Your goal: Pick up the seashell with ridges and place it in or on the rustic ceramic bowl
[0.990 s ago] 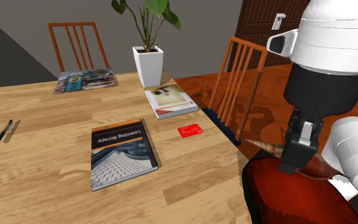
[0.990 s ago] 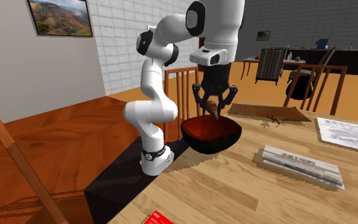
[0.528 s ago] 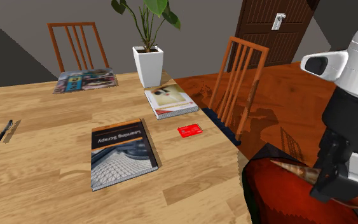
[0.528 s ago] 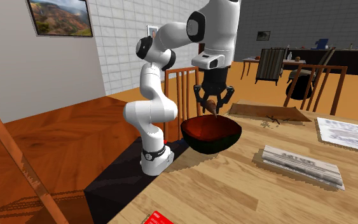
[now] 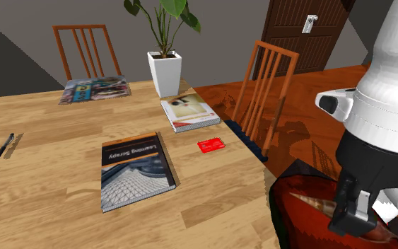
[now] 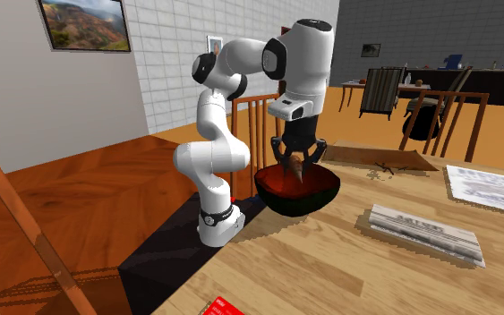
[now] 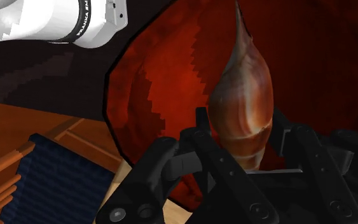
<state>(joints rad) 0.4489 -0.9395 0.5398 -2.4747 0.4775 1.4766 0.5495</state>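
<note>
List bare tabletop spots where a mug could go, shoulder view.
Widest bare wood lies between the pen and the dark book, running up to the magazine. A smaller strip sits between the dark book and the bowl, below the red card. Crowded: the bowl's corner, where the pincer clasps the seashell.

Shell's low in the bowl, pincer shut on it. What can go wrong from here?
1. The seashell lies crosswise in the pincer, its tip out to the side. More descent may jam the tip on the bowl's wall.
2. The pincer sits low inside the bowl, so opening wide might knock its wall.
3. The bowl stands near the table edge, so a hard push could shove it off.
</note>
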